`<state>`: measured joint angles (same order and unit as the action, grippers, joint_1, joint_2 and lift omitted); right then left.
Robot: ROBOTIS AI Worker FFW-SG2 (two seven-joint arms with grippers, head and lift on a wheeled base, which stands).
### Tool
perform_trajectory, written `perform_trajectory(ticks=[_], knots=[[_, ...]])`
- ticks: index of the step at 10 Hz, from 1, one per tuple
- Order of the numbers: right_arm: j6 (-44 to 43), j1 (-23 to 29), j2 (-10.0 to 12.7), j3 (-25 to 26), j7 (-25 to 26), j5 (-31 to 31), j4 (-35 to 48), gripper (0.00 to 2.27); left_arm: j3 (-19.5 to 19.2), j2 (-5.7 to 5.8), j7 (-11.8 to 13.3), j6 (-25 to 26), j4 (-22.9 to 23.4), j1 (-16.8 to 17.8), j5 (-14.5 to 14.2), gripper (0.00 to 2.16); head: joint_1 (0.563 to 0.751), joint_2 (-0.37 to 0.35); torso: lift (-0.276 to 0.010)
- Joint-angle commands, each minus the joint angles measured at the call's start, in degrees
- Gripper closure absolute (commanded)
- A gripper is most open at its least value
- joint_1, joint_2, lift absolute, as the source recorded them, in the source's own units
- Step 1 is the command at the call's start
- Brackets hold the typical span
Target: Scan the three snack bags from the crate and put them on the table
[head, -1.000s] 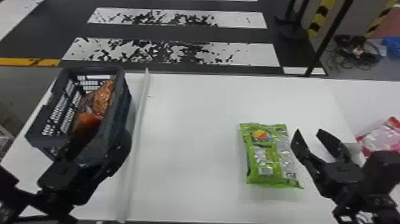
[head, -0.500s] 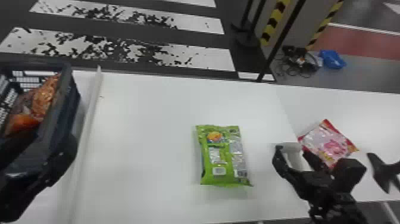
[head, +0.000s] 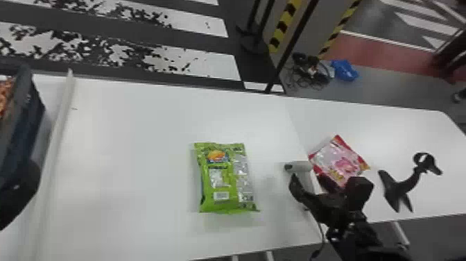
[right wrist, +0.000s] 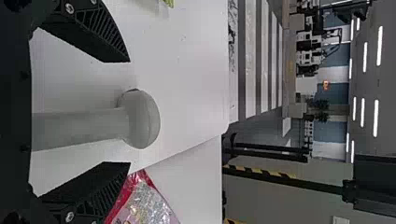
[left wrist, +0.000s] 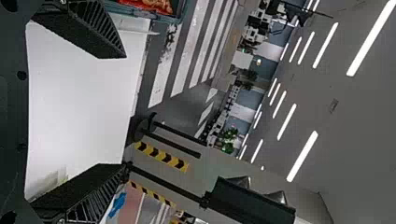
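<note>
In the head view, my right gripper (head: 320, 185) is over the pale scanner (head: 300, 166) at the seam between two tables. The right wrist view has the scanner (right wrist: 140, 119) between that gripper's (right wrist: 129, 112) spread fingers, with gaps on both sides. The green snack bag (head: 225, 184) lies flat on the white table (head: 138, 156); a red and pink bag (head: 341, 161) lies just beyond the scanner. My left gripper (head: 15, 198) is parked beside the crate (head: 22, 121), which holds an orange-red bag (head: 6, 93). In its wrist view, the left gripper (left wrist: 125, 111) stands open and unloaded.
A black stand (head: 398, 187) is on the right-hand table, right of my right gripper. A long pale strip (head: 52, 156) runs along the table beside the crate. Dark posts (head: 294, 45) rise from the floor behind the table's far edge.
The head view has swung right, pushing the crate to its left edge and bringing the black stand in. My right gripper has moved rightward from near the green bag to the scanner.
</note>
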<state>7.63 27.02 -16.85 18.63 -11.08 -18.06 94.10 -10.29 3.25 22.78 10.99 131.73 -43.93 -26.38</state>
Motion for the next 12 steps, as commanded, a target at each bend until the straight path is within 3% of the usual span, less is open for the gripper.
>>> perform_trajectory(ticks=[1, 2, 3, 5, 8, 12], knots=[[2.7, -1.6, -0.3, 0.0, -0.4, 0.6, -2.4, 0.29, -0.1, 0.00, 0.1, -0.1, 0.4, -0.3, 0.0, 0.03, 0.695, -0.350, -0.094], [4.1, -2.2, -0.7, -0.1, -1.1, 1.1, -3.1, 0.86, -0.1, 0.00, 0.1, 0.0, 0.6, -0.5, 0.0, 0.03, 0.695, -0.350, -0.094], [7.8, -2.8, -0.8, 0.0, -1.2, 1.2, -3.2, 1.92, -0.1, 0.00, 0.1, -0.1, 0.8, -0.6, 0.0, 0.03, 0.695, -0.350, -0.094], [7.3, -2.7, -1.0, 0.0, -3.0, 1.6, -3.7, 2.20, -0.1, 0.00, 0.4, 0.0, 1.2, -1.0, 0.1, 0.03, 0.695, -0.350, -0.094], [5.9, -0.7, -0.5, 0.0, -3.5, 0.8, -2.0, 2.23, 0.0, 0.00, 0.4, 0.0, 2.0, -1.6, 0.1, 0.03, 0.695, -0.350, -0.094], [14.7, 10.2, 5.6, 6.3, -3.6, -9.9, 15.6, 2.23, 1.0, 0.00, 0.4, -0.1, 1.8, -1.6, 0.2, 0.03, 0.695, -0.350, -0.094]])
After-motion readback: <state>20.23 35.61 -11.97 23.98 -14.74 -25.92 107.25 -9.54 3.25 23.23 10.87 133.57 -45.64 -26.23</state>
